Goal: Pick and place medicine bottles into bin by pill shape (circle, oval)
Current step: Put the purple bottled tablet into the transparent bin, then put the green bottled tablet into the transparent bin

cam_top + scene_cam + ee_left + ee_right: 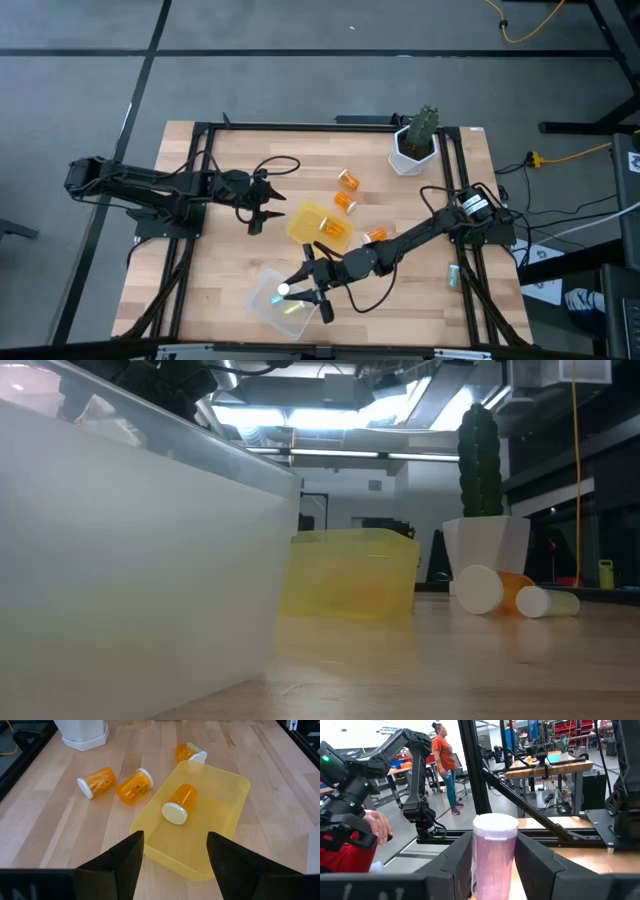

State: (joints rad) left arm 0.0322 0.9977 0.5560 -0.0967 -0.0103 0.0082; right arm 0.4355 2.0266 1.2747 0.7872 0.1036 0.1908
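High view: the right gripper (303, 287) hangs over the clear plastic bin (268, 312) at the near edge of the wooden worktop (220, 290), an arrangement that fits a drop into that bin. The right wrist view shows a slim pale purple vial with a white cap (493, 857) standing upright between the two dark fingers (451, 865). The fingers sit close on either side of it, but I cannot tell whether they are pressing on it or have just let go. From above, a small white cap shows at the fingertips over the clear bin, and a pale green and a teal vial (290, 313) seem to lie inside the bin already; what else it holds is hard to make out.

The left gripper (262, 206) waits with its fingers spread and empty, just beside the translucent yellow bin (215, 805). One stubby orange bottle with a white cap (179, 803) lies on its side in that bin. Three more orange bottles lie on the worktop: two side by side (135, 785) near the white plant pot (82, 731) that holds a cactus, and one (190, 753) just to the right of the yellow bin. Sorting looks partly done, with these loose bottles yet to be placed.
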